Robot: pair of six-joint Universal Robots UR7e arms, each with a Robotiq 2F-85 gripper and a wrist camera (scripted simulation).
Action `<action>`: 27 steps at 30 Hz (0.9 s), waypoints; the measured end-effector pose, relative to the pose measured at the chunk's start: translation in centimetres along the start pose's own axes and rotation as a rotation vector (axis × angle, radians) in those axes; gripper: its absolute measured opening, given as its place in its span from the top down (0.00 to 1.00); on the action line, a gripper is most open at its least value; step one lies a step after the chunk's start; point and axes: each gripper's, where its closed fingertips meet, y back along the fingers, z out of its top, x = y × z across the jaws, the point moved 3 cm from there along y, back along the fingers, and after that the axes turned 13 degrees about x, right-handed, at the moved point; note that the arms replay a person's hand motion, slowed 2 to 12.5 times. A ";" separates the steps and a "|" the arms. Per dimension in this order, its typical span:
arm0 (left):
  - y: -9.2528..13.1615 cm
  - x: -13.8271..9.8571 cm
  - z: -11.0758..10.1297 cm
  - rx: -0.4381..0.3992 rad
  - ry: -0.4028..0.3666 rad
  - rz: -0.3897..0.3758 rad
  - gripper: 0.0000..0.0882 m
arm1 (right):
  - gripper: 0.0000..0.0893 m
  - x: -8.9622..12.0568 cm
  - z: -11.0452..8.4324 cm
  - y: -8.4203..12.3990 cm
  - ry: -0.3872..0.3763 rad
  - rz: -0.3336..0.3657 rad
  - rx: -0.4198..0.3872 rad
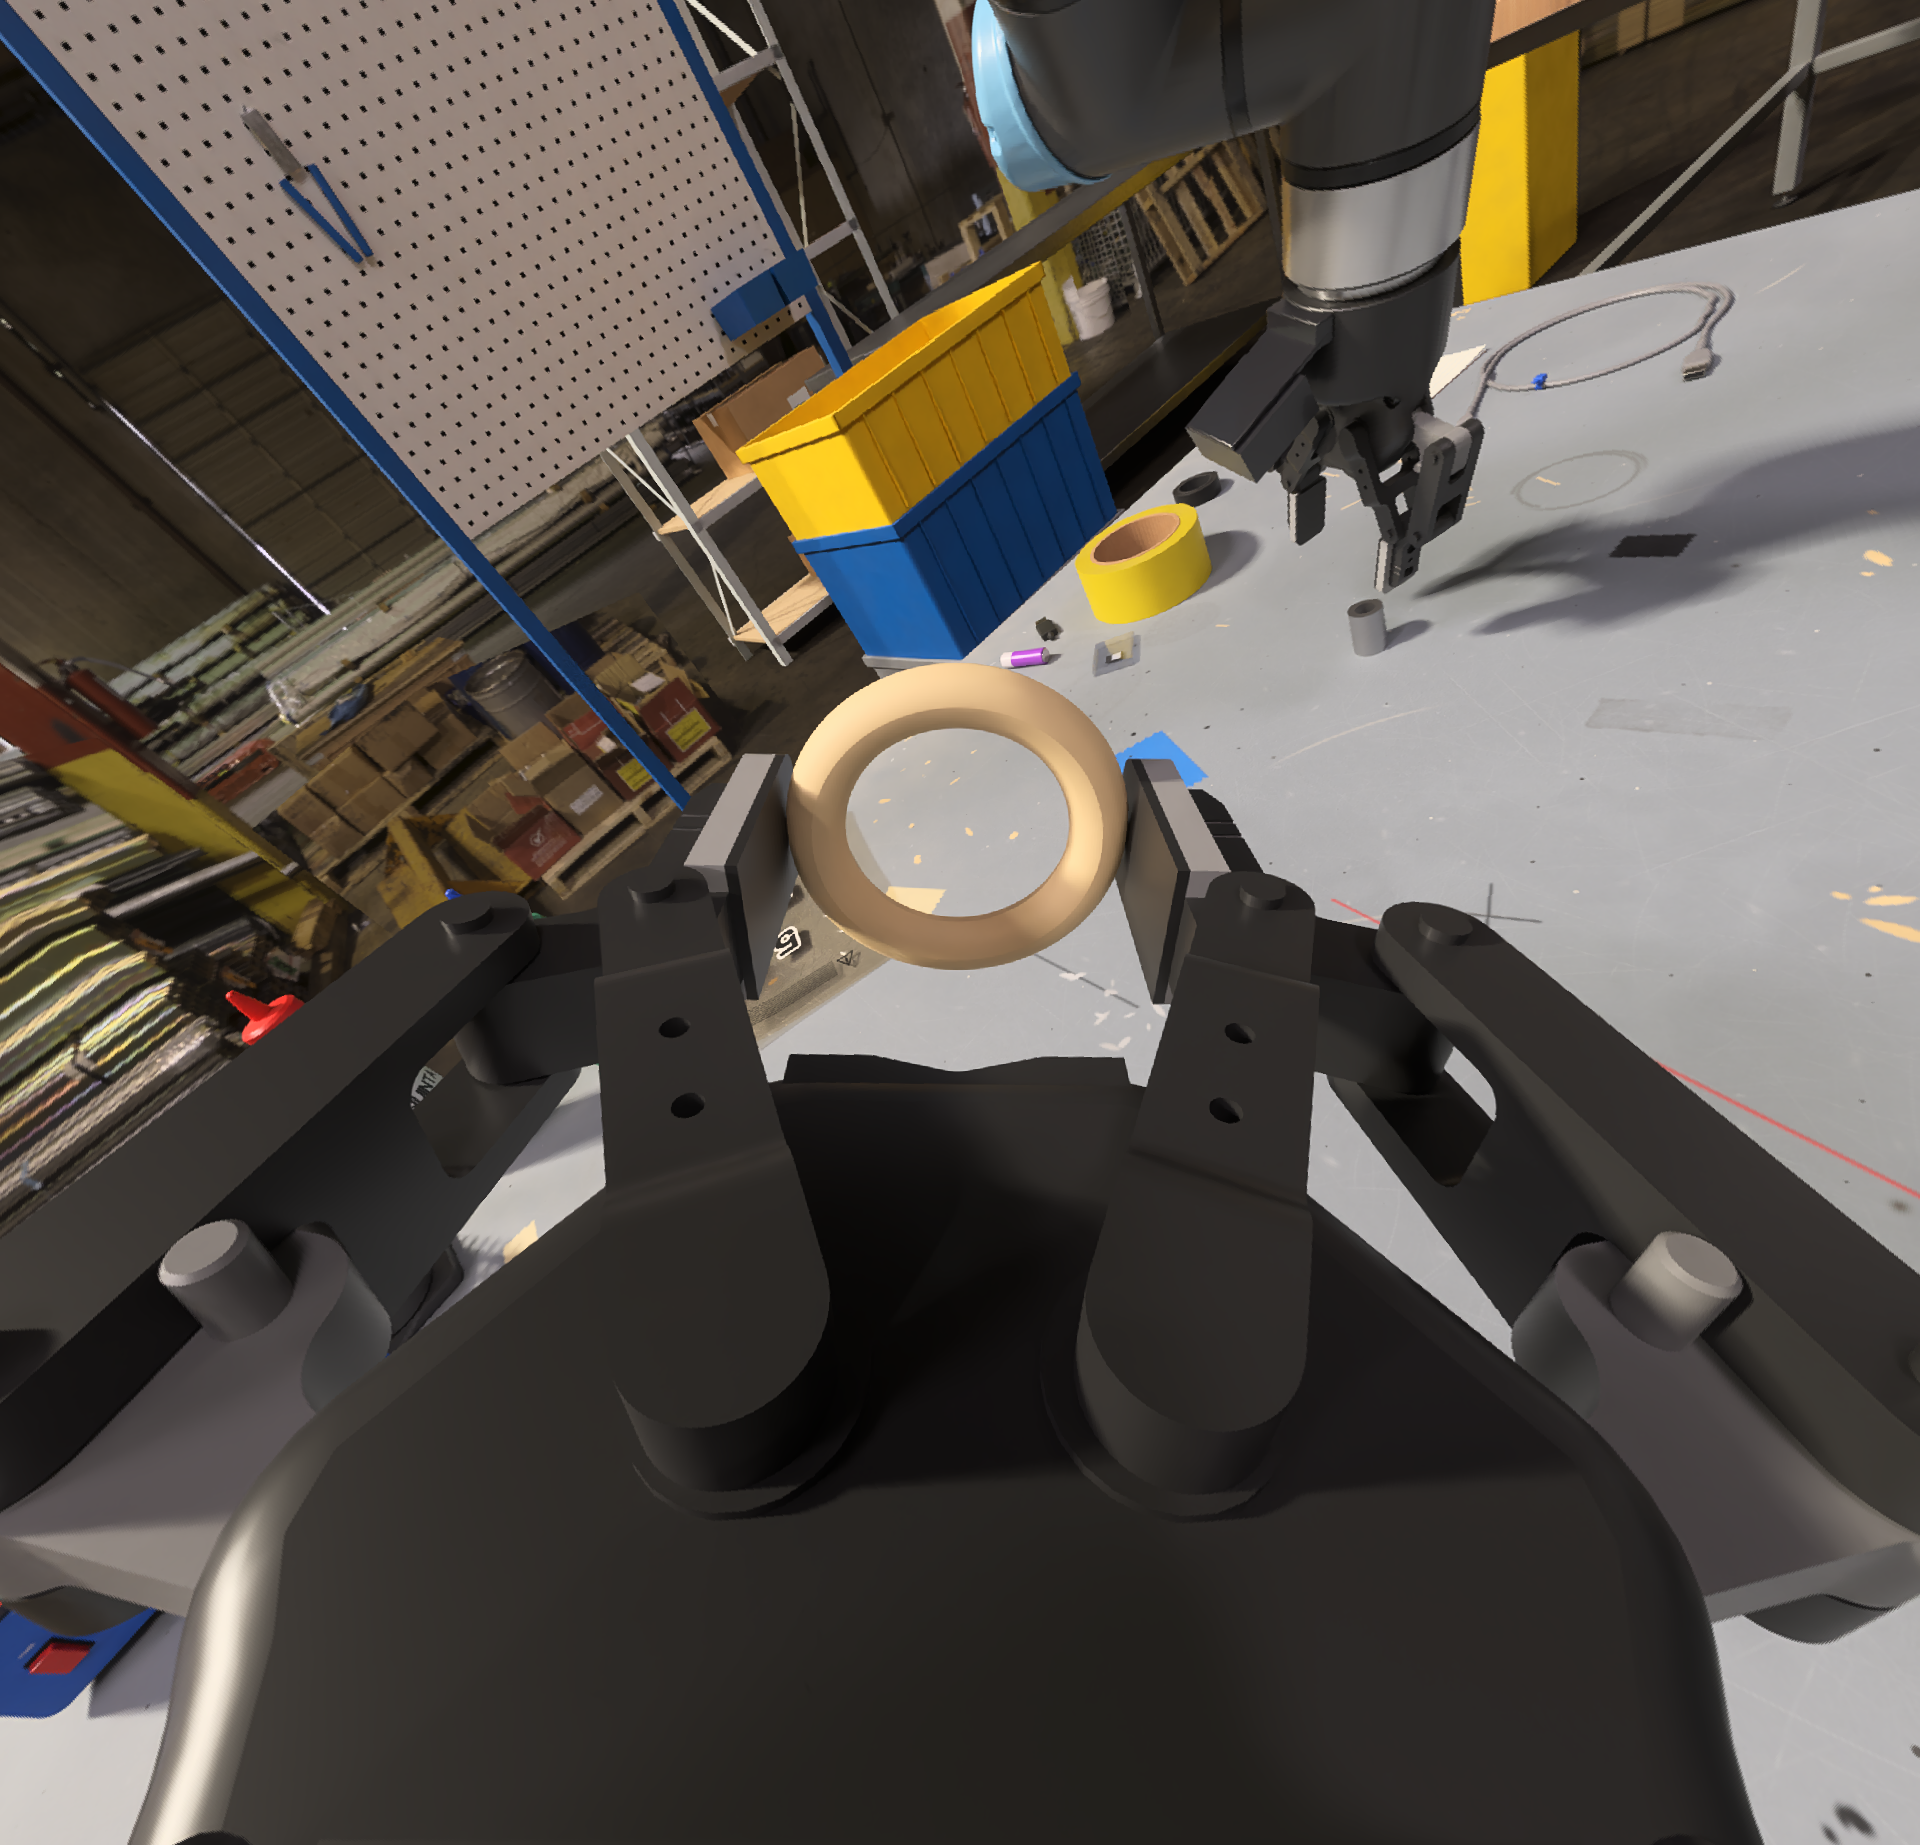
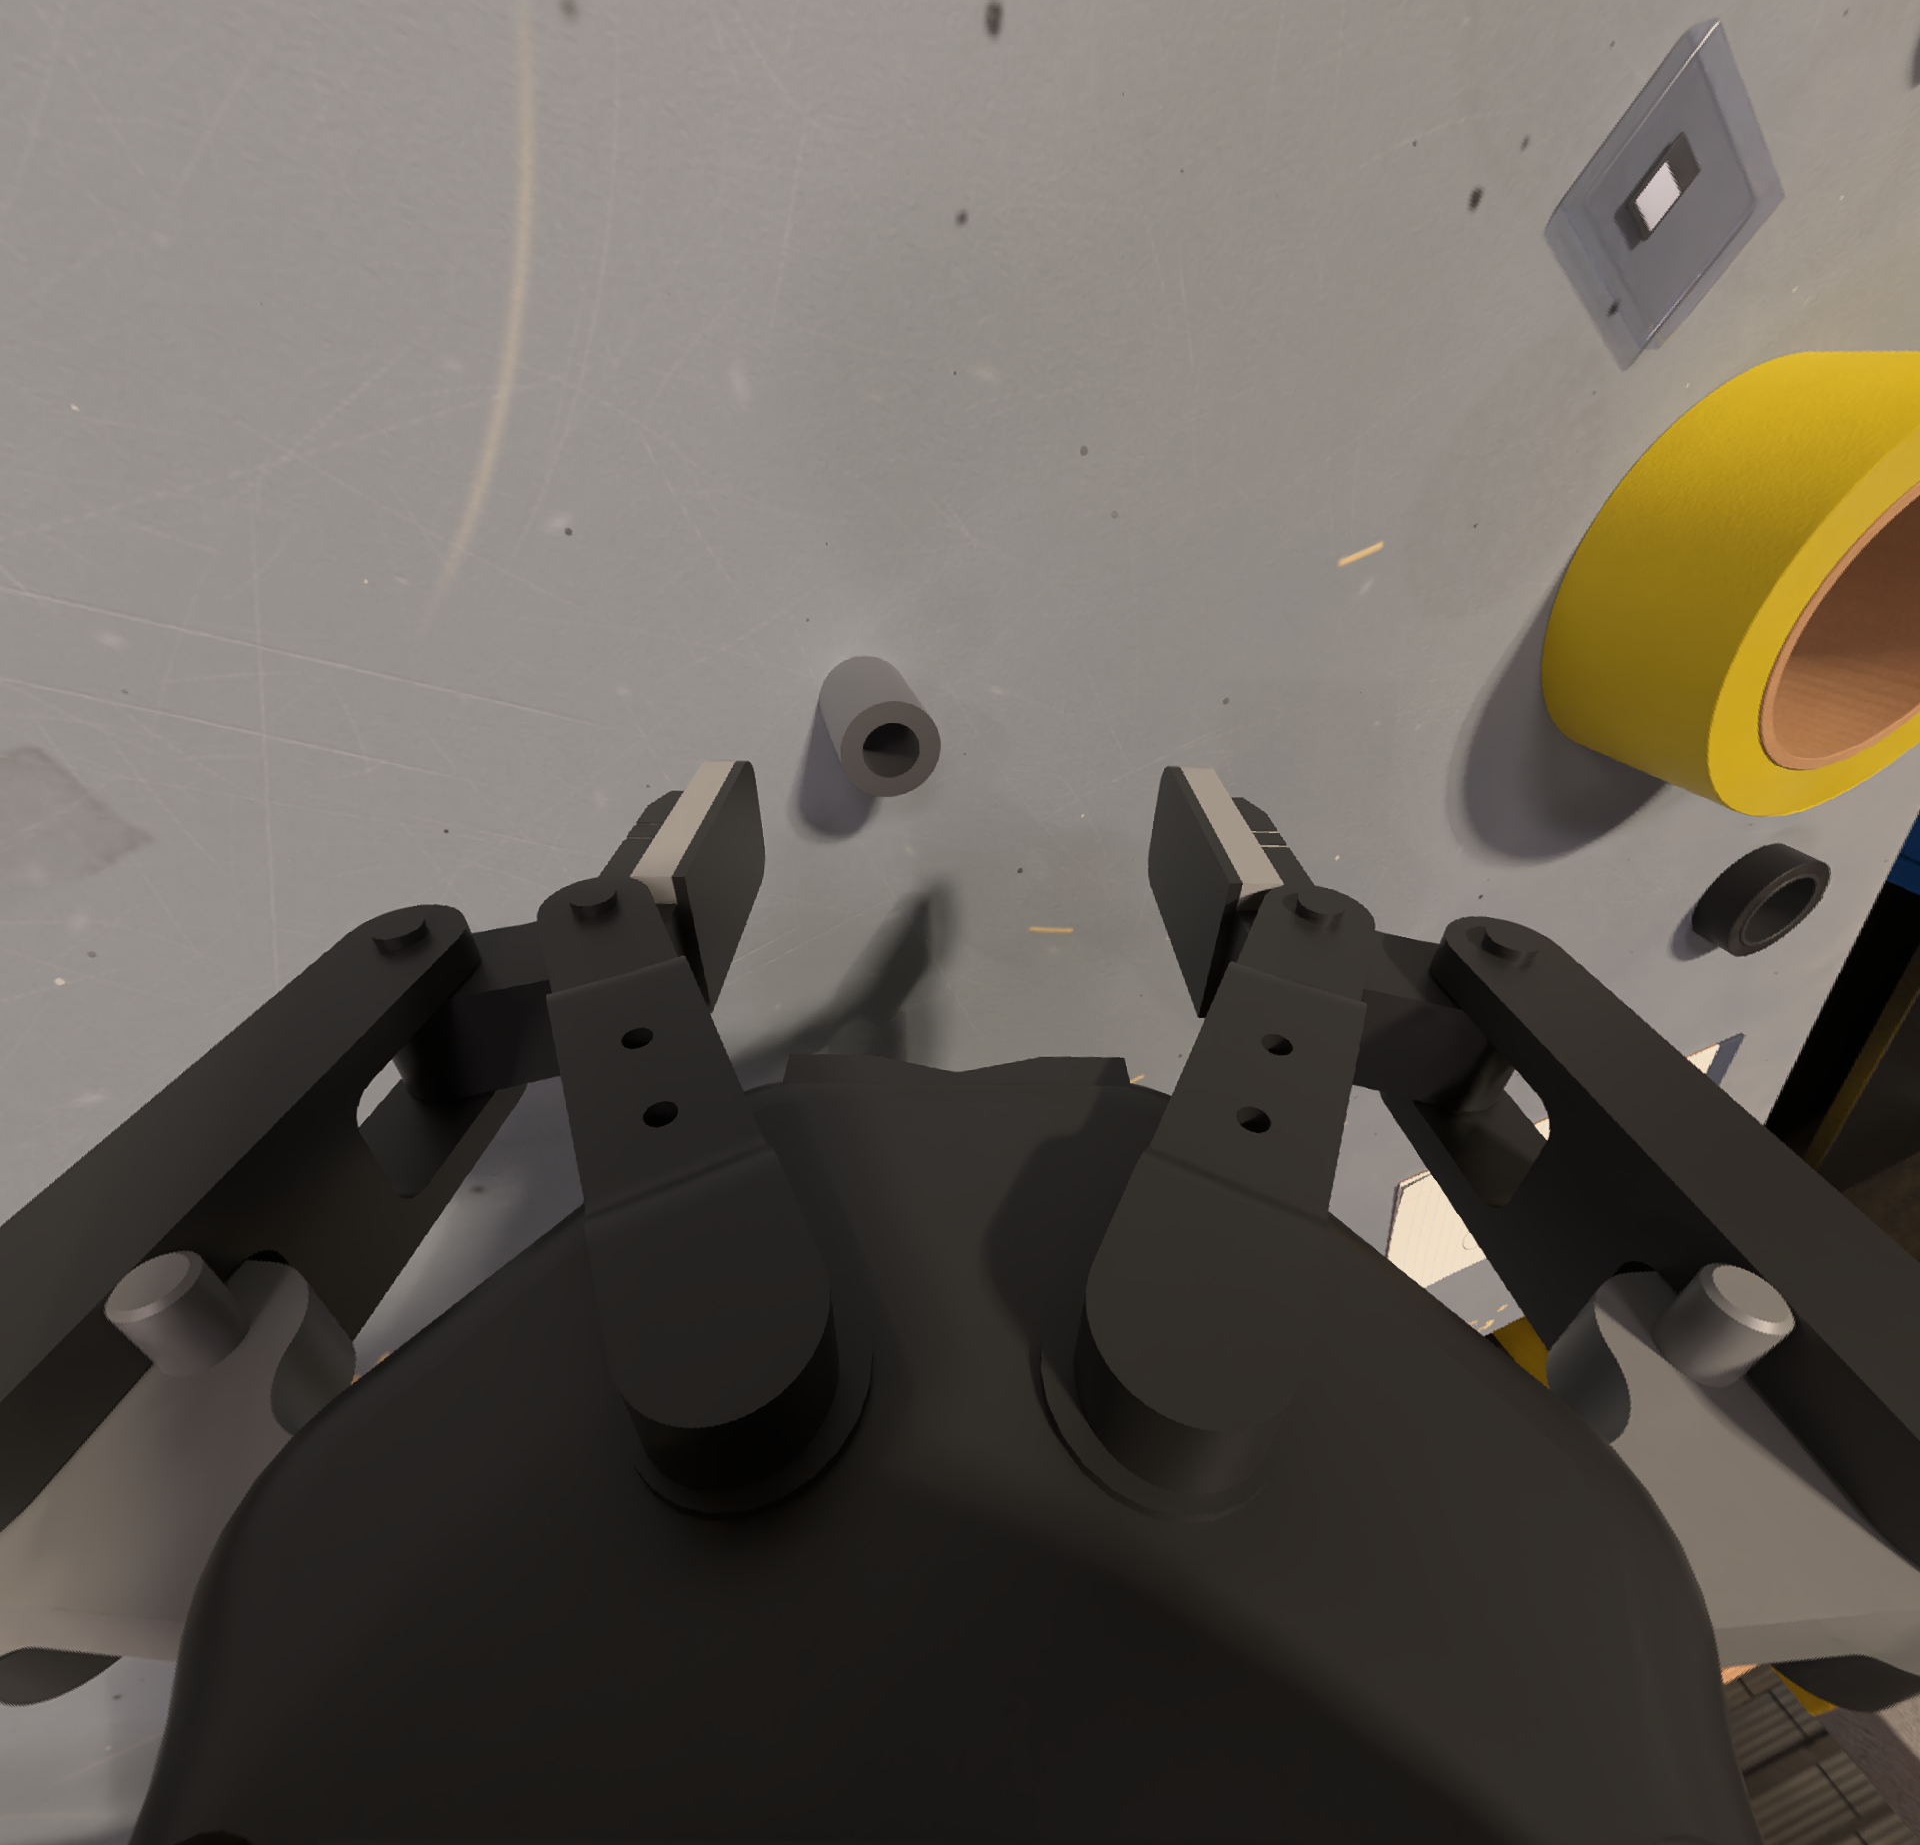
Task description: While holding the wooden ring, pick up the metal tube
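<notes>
The left hand (image 1: 956, 839) is closed on the ring (image 1: 956, 816), its two pads pressed against the ring's outer edge on opposite sides, so the ring sits between the fingertips and clear above the tabletop (image 1: 1558, 860), its hole facing the camera. Well ahead of this hand and to its right, the right hand (image 1: 1361, 538) hangs from its arm, fingers pointing down, just above the tube (image 1: 1367, 626), which stands upright on the tabletop. Left of the tube lies a yellow tape roll (image 1: 1143, 561), flat on the tabletop, with a small black ring (image 1: 1197, 489) beyond it and a blue and yellow bin (image 1: 935, 476) farther left at the tabletop's edge. A grey cable (image 1: 1621, 335) lies beyond the right hand. In the right wrist view the right hand (image 2: 956, 860) is spread wide and grips nothing. The tube (image 2: 881, 737) stands just ahead of the fingertips, closer to the left finger (image 2: 717, 860) than to the right one, and touches neither. Its open end faces the camera. The tape roll (image 2: 1704, 590) is off to this hand's right, the black ring (image 2: 1761, 900) beside it nearer the hand, and a flat grey square plate (image 2: 1662, 195) lies farther ahead on the right.
</notes>
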 end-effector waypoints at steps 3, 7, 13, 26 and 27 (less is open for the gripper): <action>-0.1 0.0 -0.1 0.001 0.001 -0.001 0.38 | 0.26 -0.1 -0.2 -0.1 0.005 0.008 0.009; -0.1 0.1 -0.1 0.004 0.002 -0.001 0.38 | 0.26 -0.3 -0.3 -0.2 0.005 0.021 0.015; -0.3 0.1 -0.3 0.008 0.002 -0.001 0.38 | 0.26 -0.5 -0.2 -0.3 0.002 0.042 0.004; -0.6 0.1 -0.4 0.015 0.003 -0.004 0.38 | 0.26 -1.1 0.1 -0.6 0.000 0.038 -0.007; -0.6 0.1 -0.5 0.015 0.003 -0.004 0.38 | 0.26 -1.1 0.2 -0.7 0.001 0.039 -0.009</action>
